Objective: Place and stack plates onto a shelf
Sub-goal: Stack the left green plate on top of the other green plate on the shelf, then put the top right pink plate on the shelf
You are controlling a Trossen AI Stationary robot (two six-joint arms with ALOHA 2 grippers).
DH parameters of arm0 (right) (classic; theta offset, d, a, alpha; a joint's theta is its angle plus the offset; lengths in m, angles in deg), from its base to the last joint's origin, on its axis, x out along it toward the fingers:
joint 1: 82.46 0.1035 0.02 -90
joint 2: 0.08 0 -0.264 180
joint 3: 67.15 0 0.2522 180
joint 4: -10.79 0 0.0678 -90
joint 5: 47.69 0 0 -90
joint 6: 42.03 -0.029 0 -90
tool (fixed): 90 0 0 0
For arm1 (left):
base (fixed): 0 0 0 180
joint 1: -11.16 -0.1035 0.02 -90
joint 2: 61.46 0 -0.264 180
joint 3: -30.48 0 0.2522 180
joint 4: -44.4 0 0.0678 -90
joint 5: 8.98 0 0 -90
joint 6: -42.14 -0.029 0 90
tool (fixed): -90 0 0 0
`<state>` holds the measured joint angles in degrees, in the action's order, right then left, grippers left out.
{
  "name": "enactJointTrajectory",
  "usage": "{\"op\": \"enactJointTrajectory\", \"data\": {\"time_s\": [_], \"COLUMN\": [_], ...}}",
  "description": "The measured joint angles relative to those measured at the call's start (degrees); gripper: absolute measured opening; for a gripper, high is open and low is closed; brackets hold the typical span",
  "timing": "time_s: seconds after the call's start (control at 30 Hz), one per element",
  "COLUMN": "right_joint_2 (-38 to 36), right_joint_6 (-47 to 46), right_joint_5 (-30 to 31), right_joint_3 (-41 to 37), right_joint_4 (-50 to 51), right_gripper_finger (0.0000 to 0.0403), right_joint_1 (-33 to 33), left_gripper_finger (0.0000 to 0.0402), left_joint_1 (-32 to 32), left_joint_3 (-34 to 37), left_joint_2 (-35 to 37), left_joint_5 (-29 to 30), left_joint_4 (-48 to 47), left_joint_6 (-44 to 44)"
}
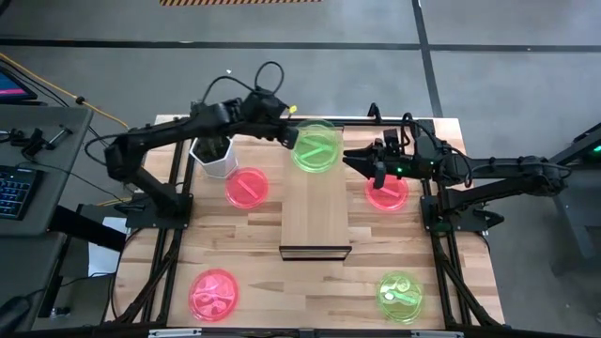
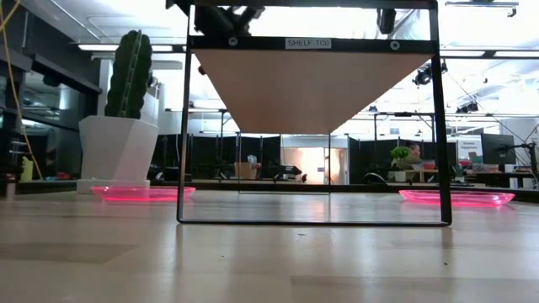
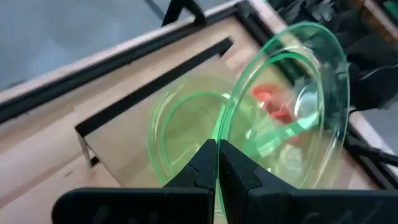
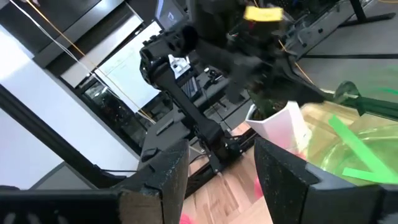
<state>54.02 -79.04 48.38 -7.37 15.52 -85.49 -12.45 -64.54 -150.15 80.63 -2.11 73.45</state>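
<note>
The shelf (image 1: 315, 211) is a narrow light-wood board in the table's middle; in the low view its dark frame (image 2: 181, 126) stands on the table. One green plate (image 3: 180, 134) lies on the shelf's far end. A second green plate (image 1: 315, 147) tilts above it, held by my left gripper (image 3: 217, 163), which is shut at its left rim. My right gripper (image 4: 214, 165) hovers open just right of the shelf's far end (image 1: 362, 161), above a pink plate (image 1: 387, 193). Lying flat on the table are a pink plate (image 1: 247, 188) left of the shelf, a pink plate (image 1: 214, 294) near left and a green plate (image 1: 401, 298) near right. My left gripper pinches the upper green plate by its rim (image 3: 219, 134) between the two fingertips. It comes from the table's far left, slanting down. The plate stands steeply tilted over the green plate that lies on the shelf; whether the two plates touch, I cannot tell.
A white pot with a cactus (image 1: 214, 156) stands close under my left arm, left of the shelf's far end. Dark frame rails (image 1: 437, 235) run along the table's left and right sides. Bare wood lies on both sides of the shelf's near end.
</note>
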Motion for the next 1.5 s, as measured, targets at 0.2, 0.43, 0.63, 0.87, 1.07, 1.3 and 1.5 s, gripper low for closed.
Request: {"op": "enactJointTrajectory", "data": {"time_s": [0.2, 0.43, 0.63, 0.87, 1.07, 1.3, 1.5], "right_joint_2": [-0.17, -0.17, -0.17, -0.17, -0.17, -0.17, -0.17], "right_joint_6": [0.0, 0.0, 0.0, 0.0, 0.01, 0.02, 0.0], "right_joint_5": [0.02, 0.04, 0.11, 0.11, 0.1, 0.52, 1.22], "right_joint_3": [0.0, 0.0, 0.0, 0.0, 0.0, 0.0, 0.0], "right_joint_4": [0.07, 0.09, 0.11, 0.11, 0.13, 0.15, 0.15], "right_gripper_finger": [0.0165, 0.0165, 0.0165, 0.0165, 0.0165, 0.0165, 0.0165], "right_joint_1": [0.0, 0.0, 0.0, 0.0, 0.0, 0.0, 0.0], "left_gripper_finger": [0.0, 0.0002, 0.0009, 0.0036, 0.0081, 0.0126, 0.0139], "left_joint_1": [0.0, 0.04, 0.04, 0.02, 0.02, -0.08, -1.1], "left_joint_3": [0.01, 0.01, 0.01, 0.01, 0.01, -0.02, 0.0], "left_joint_2": [-3.36, -4.21, -4.23, -4.23, -4.23, -4.19, -2.41], "left_joint_5": [0.1, 0.25, 2.5, 2.59, 2.74, 4.31, 1.73], "left_joint_4": [-0.04, -0.08, -0.09, -0.14, 0.55, 5.69, 7.41], "left_joint_6": [0.86, -1.07, -2.47, -3.42, -3.45, -3.53, -4.37]}}
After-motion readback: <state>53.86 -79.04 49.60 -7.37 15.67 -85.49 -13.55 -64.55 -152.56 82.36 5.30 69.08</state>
